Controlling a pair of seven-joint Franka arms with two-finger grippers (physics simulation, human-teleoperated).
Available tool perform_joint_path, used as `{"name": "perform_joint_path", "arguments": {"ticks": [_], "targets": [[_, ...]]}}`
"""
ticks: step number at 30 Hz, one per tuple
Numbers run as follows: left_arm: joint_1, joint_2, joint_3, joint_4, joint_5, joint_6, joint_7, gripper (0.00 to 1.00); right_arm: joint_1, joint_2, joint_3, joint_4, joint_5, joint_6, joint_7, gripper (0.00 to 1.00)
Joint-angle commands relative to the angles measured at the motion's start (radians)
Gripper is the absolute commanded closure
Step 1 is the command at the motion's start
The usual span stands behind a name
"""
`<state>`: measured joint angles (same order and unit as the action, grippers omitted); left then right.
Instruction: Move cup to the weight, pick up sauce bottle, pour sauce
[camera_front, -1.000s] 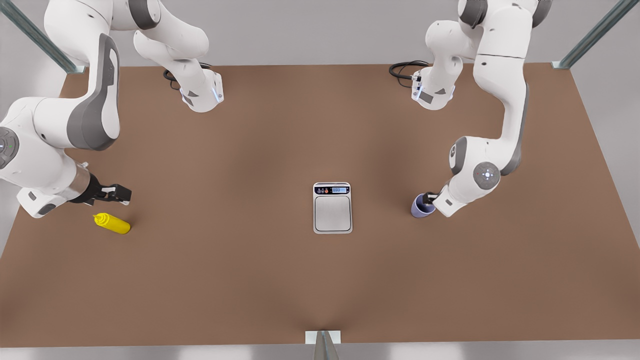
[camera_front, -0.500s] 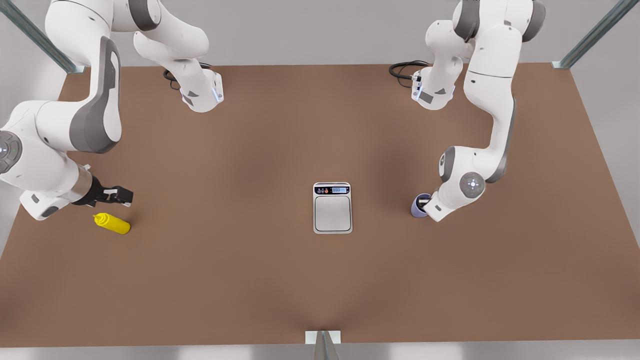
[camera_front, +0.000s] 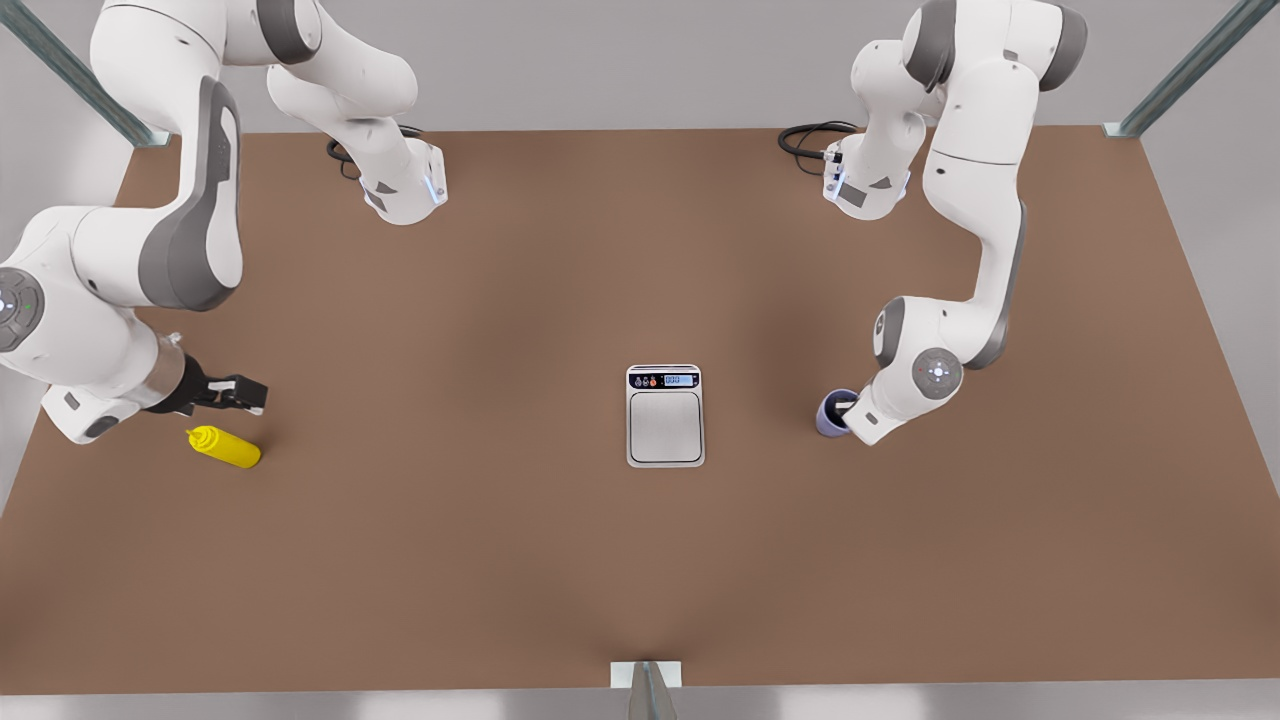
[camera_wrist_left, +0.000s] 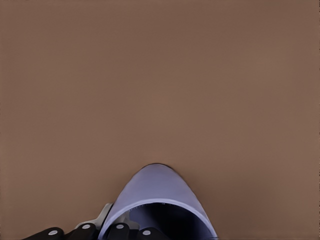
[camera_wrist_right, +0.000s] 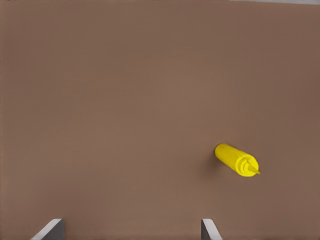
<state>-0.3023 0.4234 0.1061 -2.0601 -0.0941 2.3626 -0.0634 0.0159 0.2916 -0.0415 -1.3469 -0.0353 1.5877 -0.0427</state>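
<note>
The lavender-blue cup (camera_front: 828, 413) is at the front view's right, to the right of the weight (camera_front: 665, 427), a flat scale with a silver plate. My left gripper (camera_front: 848, 408) is shut on the cup's rim (camera_wrist_left: 155, 192), one finger inside and one outside. At the front view's left, the yellow sauce bottle (camera_front: 226, 447) stands upright on the table. My right gripper (camera_front: 245, 392) hovers just behind it and is open, its fingertips (camera_wrist_right: 209, 229) spread wide with the bottle (camera_wrist_right: 235, 159) ahead of them. I see no sauce.
A brown table (camera_front: 500, 560) carries everything. Both arm bases (camera_front: 405, 190) stand at the back with black cables (camera_front: 805, 138) beside them. Metal frame posts sit at the corners, and a bracket (camera_front: 646, 676) at the front edge.
My left gripper has shifted the cup a little toward the scale, to the front view's left. My right gripper has barely moved; the bottle stands where it was.
</note>
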Motion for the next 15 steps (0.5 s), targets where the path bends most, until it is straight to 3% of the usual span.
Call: {"name": "perform_joint_path", "arguments": {"ticks": [1,4,8,15], "targets": [[0.000,-0.002,0.000,0.000,-0.021,0.000,0.002,0.79,-0.002,0.001,0.000,0.000,0.000,0.000,-0.009,0.00],[-0.001,-0.011,0.000,0.000,-0.029,-0.005,-0.009,0.79,-0.024,0.012,-0.001,-0.002,0.000,0.011,-0.078,0.00],[-0.001,-0.011,0.000,0.005,-0.064,0.000,-0.010,0.79,-0.237,0.009,-0.001,-0.048,0.098,0.058,-0.707,0.00],[-0.054,-0.005,0.000,0.028,-0.124,0.004,-0.027,0.79,-0.619,0.027,-0.003,-0.350,0.537,0.178,-1.660,0.00]]}}
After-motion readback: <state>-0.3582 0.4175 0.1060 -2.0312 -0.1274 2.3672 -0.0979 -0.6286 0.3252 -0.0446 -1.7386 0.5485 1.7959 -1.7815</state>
